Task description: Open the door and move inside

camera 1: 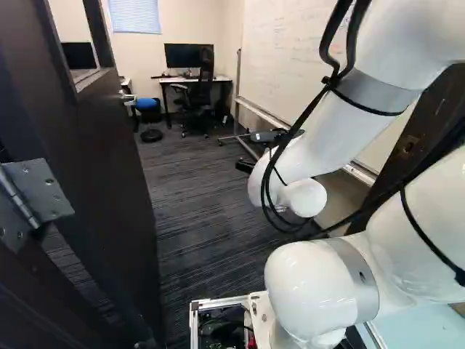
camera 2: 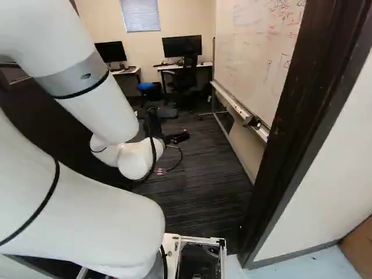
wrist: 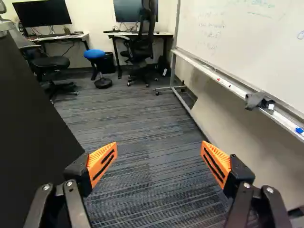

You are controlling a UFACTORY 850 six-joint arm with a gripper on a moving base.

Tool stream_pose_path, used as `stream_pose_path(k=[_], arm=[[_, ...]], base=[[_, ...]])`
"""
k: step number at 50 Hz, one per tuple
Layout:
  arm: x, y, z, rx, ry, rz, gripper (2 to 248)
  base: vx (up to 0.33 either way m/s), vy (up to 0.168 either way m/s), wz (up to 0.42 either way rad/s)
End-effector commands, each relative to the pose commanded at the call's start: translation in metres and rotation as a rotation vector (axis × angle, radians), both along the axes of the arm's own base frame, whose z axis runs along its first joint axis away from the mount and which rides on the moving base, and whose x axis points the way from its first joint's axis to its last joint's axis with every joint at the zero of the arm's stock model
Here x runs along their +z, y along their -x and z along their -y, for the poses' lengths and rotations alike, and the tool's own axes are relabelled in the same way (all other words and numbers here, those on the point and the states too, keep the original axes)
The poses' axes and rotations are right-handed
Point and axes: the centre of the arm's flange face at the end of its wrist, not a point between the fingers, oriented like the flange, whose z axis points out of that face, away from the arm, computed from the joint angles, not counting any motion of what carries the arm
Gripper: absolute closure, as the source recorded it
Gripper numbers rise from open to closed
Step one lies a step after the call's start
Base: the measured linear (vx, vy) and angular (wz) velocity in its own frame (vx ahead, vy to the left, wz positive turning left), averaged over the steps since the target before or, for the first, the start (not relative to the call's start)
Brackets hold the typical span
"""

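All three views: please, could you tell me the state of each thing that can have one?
Door: open, swung into the room
Gripper: open, nothing between its fingers
Whiteboard: written on
Window blind: lowered
Monitor nearer the whiteboard: screen dark
Monitor farther from the whiteboard: screen dark
High-backed office chair: unoccupied
Blue-seated stool: unoccupied

Past the dark door frame [camera 2: 290, 133], 2 monitors [camera 2: 182, 46] stand on desks [camera 2: 202, 65].
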Motion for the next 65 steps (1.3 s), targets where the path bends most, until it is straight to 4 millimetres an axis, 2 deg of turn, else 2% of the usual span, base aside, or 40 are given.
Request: stream_pose_path(k=[42,65], arm=[[0.0,0.0,0.0,0.0,0.0,0.0,3],[0.0,0.0,0.0,0.0,0.0,0.0,3]], base=[[0.194,0.055,0.254],[0.244,0.012,0.027]])
